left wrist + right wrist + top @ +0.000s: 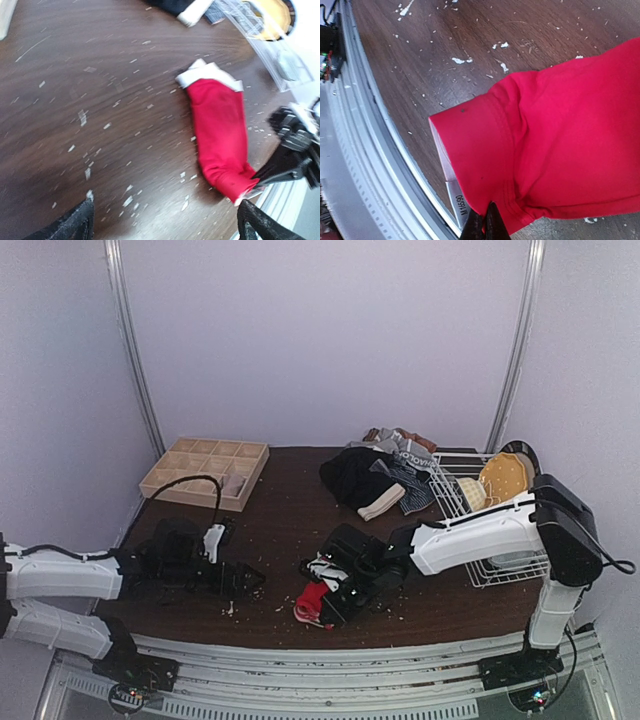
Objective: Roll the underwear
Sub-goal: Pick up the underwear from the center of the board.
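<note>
A: Where's the red briefs (220,135) vs the jaws?

B: The right gripper (485,227) has it. Jaws are pinched shut on the hem, at the end by the front rail (375,150), right next to the white label (459,202). The rest of the cloth runs away from those jaws, flat on the table (280,530).

A: Long axis?

B: From the pinched end straight out to the pale waistband (202,75), which is the far end. It looks already folded into a narrow strip, so I'd guess the roll goes along that line.

A: Left gripper (167,225)?

B: Jaws wide, nothing btwn them. The briefs lie ahead and to the right of them, apart, no contact. The R arm is much nearer.

A: Anything in the way?

B: Not rly. There are only white flecks (82,117) on the wood btwn the L jaws and the cloth. The pile of other underwear (375,478) sits well beyond the waistband end. The wire rack (470,540) is off to the R arm's outer side, and the wooden grid tray (205,468) is far back on the left. Main risk imo: the rail is close behind the R jaws, so there's little room to pull back.
</note>
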Tool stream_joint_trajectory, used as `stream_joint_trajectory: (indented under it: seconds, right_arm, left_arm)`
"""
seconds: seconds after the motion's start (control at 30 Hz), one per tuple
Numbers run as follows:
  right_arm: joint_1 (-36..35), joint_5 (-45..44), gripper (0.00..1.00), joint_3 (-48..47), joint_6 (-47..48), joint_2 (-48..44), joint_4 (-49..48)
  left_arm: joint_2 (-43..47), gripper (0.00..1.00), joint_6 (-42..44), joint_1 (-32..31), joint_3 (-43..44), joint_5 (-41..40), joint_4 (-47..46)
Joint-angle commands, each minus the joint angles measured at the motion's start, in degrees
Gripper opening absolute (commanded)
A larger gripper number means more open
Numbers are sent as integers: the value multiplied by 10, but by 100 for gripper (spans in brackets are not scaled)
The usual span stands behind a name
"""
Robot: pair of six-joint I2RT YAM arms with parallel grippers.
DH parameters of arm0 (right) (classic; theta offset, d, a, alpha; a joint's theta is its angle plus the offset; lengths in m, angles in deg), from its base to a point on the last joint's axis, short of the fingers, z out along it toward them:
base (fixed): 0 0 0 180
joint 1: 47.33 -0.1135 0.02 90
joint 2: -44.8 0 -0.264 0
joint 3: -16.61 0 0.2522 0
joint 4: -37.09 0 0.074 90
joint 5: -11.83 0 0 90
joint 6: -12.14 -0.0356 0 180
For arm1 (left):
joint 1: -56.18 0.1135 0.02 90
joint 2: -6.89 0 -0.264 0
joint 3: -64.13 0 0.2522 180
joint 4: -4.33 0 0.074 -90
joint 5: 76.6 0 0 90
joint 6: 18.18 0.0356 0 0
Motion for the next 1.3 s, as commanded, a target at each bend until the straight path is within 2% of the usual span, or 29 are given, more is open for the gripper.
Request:
stream_joint_trajectory:
  seconds: [0.0, 0.17, 0.3, 0.37, 0.5, 0.67, 0.77, 0.97, 1.27]
  right_arm:
    - [29, 94, 0, 29, -25, -1, -34]
    - [65, 169, 0, 60, -56, 5, -98]
    - [86, 217, 0, 74, -71, 5, -125]
    - [96, 230, 0, 80, -75, 4, -128]
    - [116, 237, 0, 82, -75, 11, -120]
    - [131, 239, 0, 81, -67, 28, -109]
    - [136, 239, 0, 79, -60, 36, -105]
    - [146, 234, 0, 75, -43, 47, -88]
    - [150, 219, 0, 76, -31, 51, -72]
  left_arm:
    - [-24, 98, 46, -9, -9, 48, -148]
    - [-48, 98, 85, -60, -64, -19, -318]
    - [-104, 98, 141, -68, -78, 11, -439]
    - [-127, 98, 174, -68, -74, 37, -467]
    - [-163, 97, 246, -70, -57, 100, -469]
    - [-205, 83, 312, -70, -25, 166, -425]
    - [-234, 80, 321, -72, -17, 197, -418]
    - [-289, 78, 348, -82, 44, 196, -370]
    - [-336, 72, 364, -83, 81, 198, -345]
